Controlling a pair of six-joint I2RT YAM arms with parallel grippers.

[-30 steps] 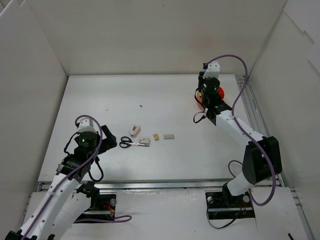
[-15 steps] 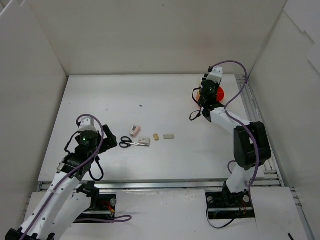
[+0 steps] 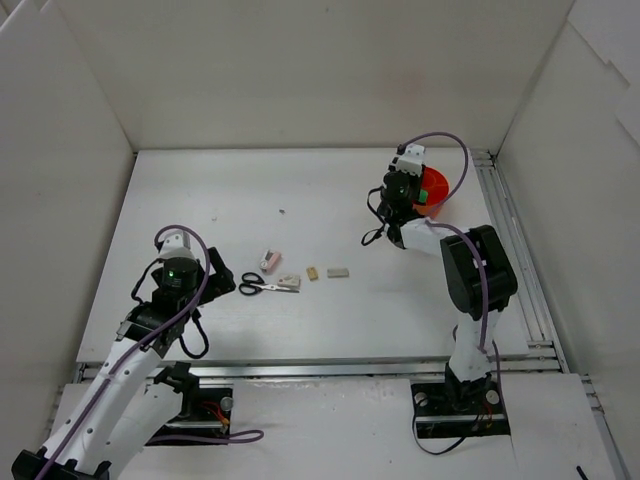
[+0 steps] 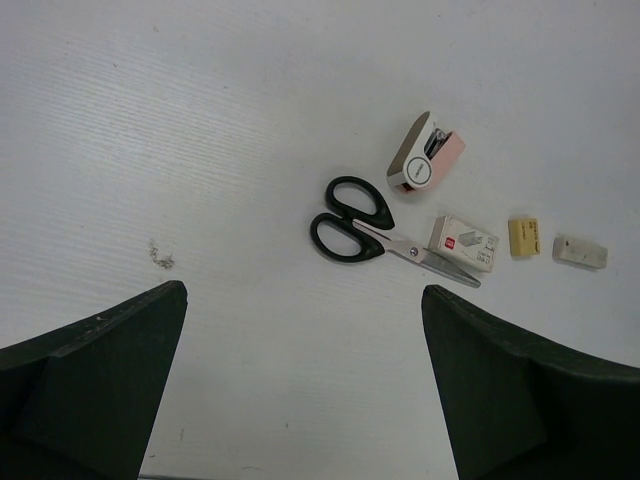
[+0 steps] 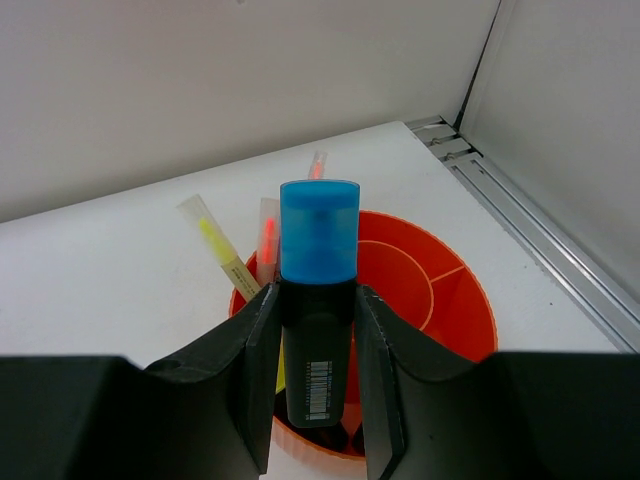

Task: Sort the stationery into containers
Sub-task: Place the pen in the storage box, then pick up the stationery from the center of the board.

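White ribbed plastic table [image 4: 200,120]. Round orange plastic cup [image 5: 440,275], divided inside, sits at table's 2 o'clock with thin pens [image 5: 268,235] poking out. Right gripper [image 5: 317,310] clamped on black highlighter [image 5: 319,235] with blue cap, upright over cup. Barcode sticker on it, digits unreadable tbh. Left gripper [image 4: 302,295] spread wide, holding nothing. Black-handled scissors [image 4: 365,232] below it. Pink-white stapler [image 4: 423,153] at their 1 o'clock. Small white box [image 4: 463,243], red print illegible, by blade tip.
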